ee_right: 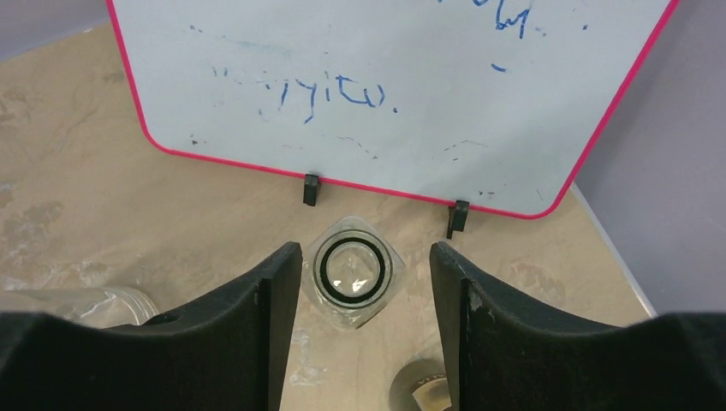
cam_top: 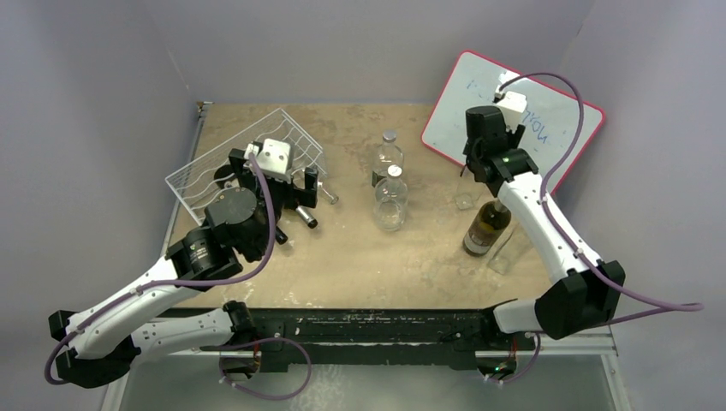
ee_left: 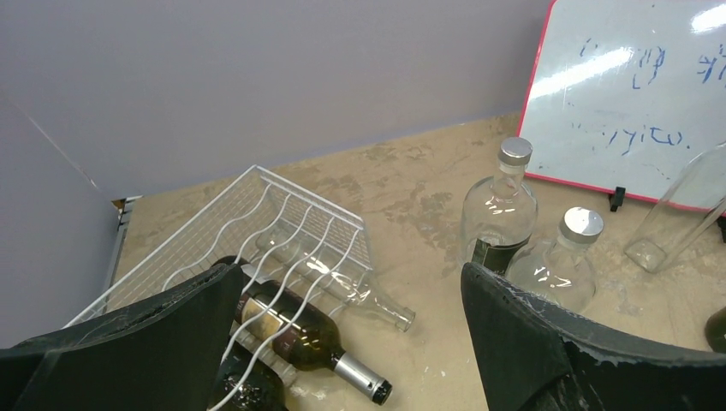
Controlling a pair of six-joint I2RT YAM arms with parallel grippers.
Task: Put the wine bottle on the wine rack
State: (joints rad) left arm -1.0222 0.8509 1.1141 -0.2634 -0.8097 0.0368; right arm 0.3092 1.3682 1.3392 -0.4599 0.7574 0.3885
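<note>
Top view: white wire wine rack (cam_top: 201, 175) at left rear; dark green glass wine bottle (cam_top: 488, 227) upright at right, well apart. Left wrist alone shows left gripper (ee_left: 344, 278) spread wide, second dark bottle (ee_left: 300, 338) lying under the rack's rods. Right wrist — right gripper (ee_right: 364, 253) spread, straddling clear glass bottle (ee_right: 351, 278) mouth, untouched.

Soft, even light casts faint shadows, with glare streaking the whiteboard (ee_left: 625, 103); focus is sharp.

Dark wine btl (ee_left: 315, 342) pokes out of white rack (ee_left: 184, 248), 1 clear btl (ee_left: 360, 297) beside it.
</note>
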